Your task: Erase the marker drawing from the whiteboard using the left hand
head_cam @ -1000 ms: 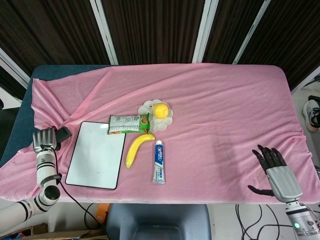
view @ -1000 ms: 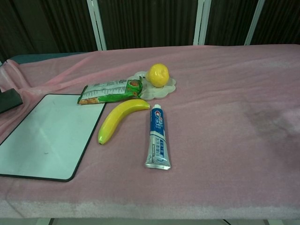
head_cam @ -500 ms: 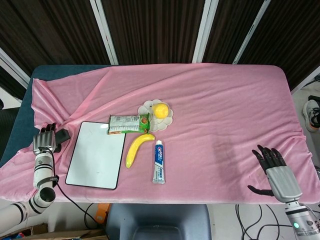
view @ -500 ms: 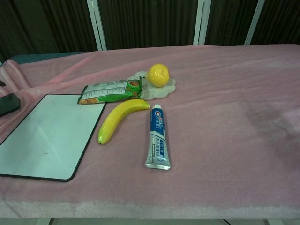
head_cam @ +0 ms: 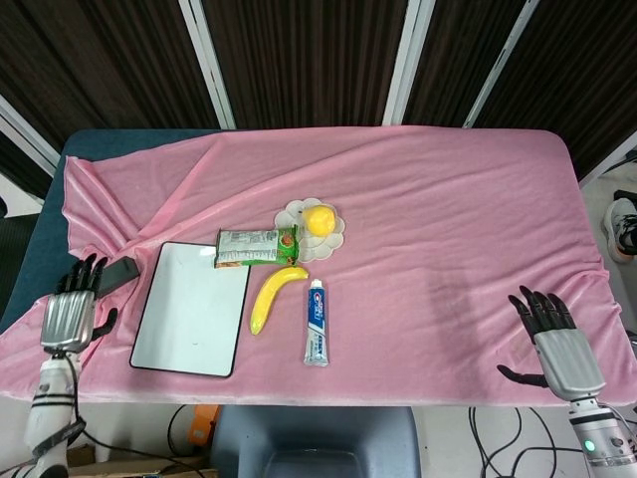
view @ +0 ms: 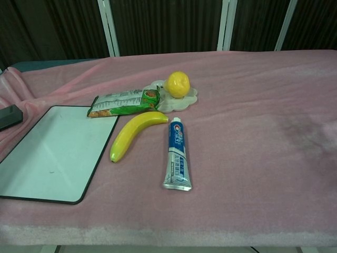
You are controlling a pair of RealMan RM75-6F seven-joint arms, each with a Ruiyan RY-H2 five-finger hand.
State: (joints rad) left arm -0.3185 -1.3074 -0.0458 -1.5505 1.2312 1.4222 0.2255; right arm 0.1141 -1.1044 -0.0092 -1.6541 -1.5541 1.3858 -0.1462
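Observation:
The whiteboard (head_cam: pixel 192 307) (view: pixel 53 152) lies on the pink cloth at the left; its surface looks white, with only a tiny speck near its lower middle. A dark eraser (head_cam: pixel 117 273) (view: pixel 9 116) lies on the cloth just left of the board's far corner. My left hand (head_cam: pixel 69 309) is near the table's left front edge, fingers apart and holding nothing, a little below and left of the eraser. My right hand (head_cam: pixel 555 344) hovers at the front right edge, fingers spread and empty. Neither hand shows in the chest view.
Right of the board lie a green snack packet (head_cam: pixel 257 246), a banana (head_cam: pixel 273 296) and a toothpaste tube (head_cam: pixel 317 322). A yellow fruit (head_cam: pixel 319 219) sits on a small white plate (head_cam: pixel 296 216). The cloth is bunched into folds at the far left (head_cam: pixel 109 199).
My left hand has let go of the eraser and pulled back toward the table's left front edge; the eraser stays on the cloth. The right hand barely moved.

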